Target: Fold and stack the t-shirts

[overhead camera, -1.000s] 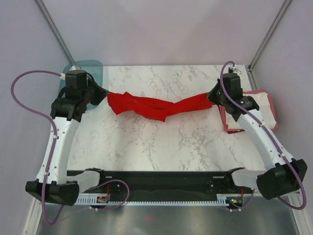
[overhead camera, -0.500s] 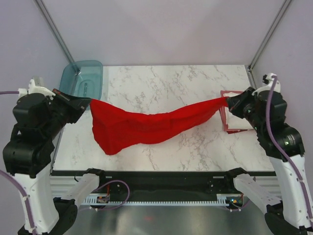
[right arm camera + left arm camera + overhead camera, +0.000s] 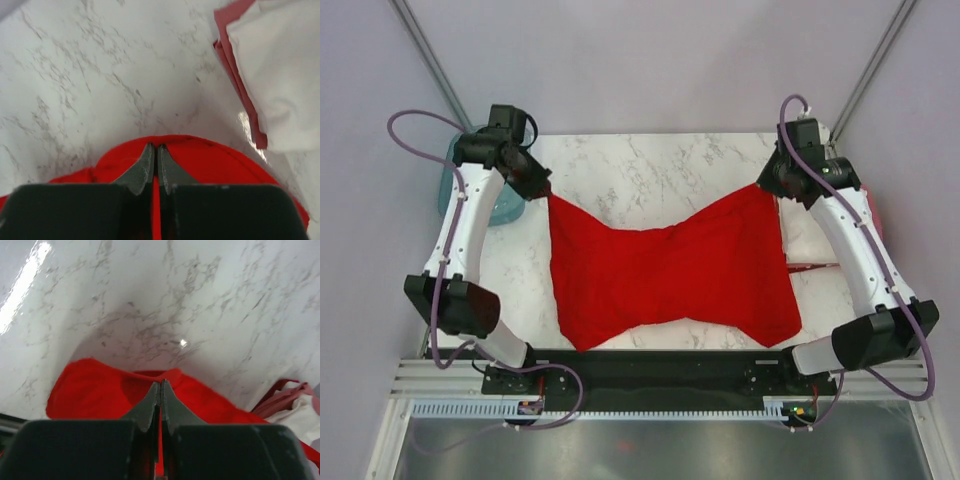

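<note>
Grey-veined white marble covered the tabletop (image 3: 650, 165), glossy beneath pale lilac walls. The bright red t-shirt (image 3: 670, 270) was held in the air above its middle in a soft bow-tie shape, gathered and wrinkled at the centre, with its lower hem reaching the near edge. The left gripper (image 3: 542, 190) had its slim dark jaws pressed together on the shirt's far left corner. The right gripper (image 3: 767, 185) was clamped the same way on the far right corner. By the right edge lay the white t-shirt (image 3: 280, 75), folded flat on top of the dull pinkish-red t-shirt (image 3: 239, 85). A translucent teal tub (image 3: 506, 208) sat at the far left corner.
</note>
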{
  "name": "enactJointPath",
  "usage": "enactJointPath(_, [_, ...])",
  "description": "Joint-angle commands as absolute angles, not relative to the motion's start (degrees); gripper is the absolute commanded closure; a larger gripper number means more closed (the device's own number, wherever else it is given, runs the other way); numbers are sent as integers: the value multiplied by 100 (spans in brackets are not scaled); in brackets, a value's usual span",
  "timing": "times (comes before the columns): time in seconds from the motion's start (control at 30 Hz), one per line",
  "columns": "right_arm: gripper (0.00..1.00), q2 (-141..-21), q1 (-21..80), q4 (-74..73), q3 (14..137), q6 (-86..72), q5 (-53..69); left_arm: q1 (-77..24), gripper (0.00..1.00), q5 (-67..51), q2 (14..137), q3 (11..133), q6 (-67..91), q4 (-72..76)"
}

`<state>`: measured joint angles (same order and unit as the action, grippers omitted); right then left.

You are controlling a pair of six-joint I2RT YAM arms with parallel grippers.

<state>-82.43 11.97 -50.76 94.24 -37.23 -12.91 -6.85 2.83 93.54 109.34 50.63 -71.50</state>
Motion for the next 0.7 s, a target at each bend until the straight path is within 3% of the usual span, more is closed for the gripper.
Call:
enactJointPath(0.0, [100,-7210,1169,-5107,9019,-3621,-1266,-668,98,501,7783,10549,4966,-6945])
enactJointPath(0.23, [100,-6013,1160,-5158,8157,-3419,-853,-668,98,141,6436,10151,4922,-7056])
enactJointPath(0.67, [100,-4184,1160,-5546,8262,-3234,-879,-668,98,18,4975,10125,4922,-7339])
